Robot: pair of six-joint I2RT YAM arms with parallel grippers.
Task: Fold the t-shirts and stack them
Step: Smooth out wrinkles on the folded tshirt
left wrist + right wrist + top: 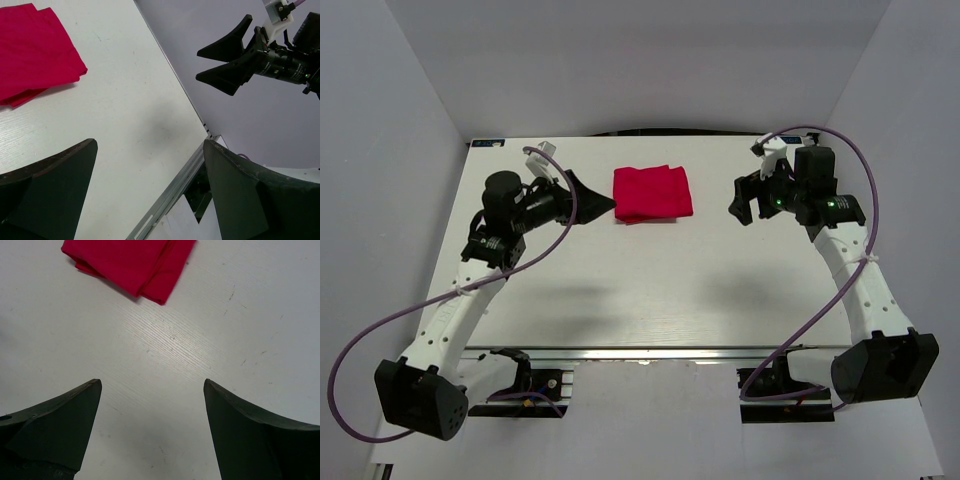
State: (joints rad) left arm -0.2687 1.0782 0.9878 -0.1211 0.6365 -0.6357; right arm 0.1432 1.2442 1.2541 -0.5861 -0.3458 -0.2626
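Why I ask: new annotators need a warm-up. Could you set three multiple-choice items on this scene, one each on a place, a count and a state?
1. Where does the red t-shirt lie on the table?
A. At the near edge, by the arm bases
B. Toward the far edge, between the two claws
C. Hanging off the left side

2. How many garments are in view?
A. One
B. Two
C. Three

3. How do the left claw and the right claw stand?
A. Both shut on cloth
B. One shut, one open
C. Both open, holding nothing

Answers: 1 B, the top view shows it far up the table with a claw at either side; 2 A, only the one folded red t-shirt shows; 3 C, each wrist view shows spread fingers with only table between them.
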